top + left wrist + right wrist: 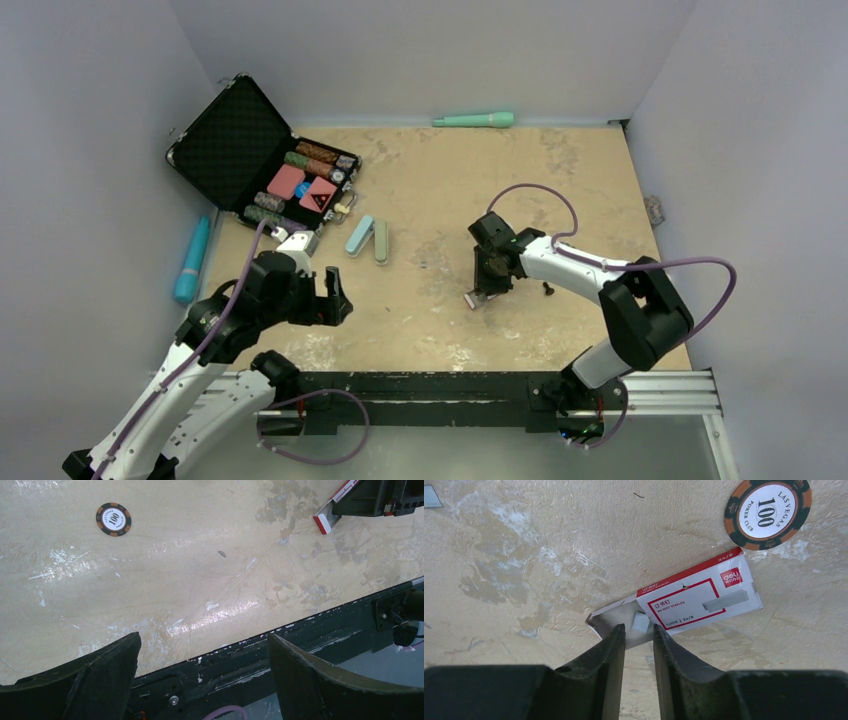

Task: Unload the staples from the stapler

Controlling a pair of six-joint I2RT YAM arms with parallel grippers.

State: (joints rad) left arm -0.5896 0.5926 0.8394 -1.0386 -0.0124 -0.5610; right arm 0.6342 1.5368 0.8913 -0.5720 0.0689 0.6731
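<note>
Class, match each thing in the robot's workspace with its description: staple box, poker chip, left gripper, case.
Things:
1. staple box
2. poker chip
3. left gripper
4. case

Descriptions:
A. jaws wide apart, holding nothing
B. lid open, at the far left of the table
C. red and white, its open end just ahead of the right gripper
D. round, marked 100

Pairs: 1-C, 2-D, 3-A, 4-B
</note>
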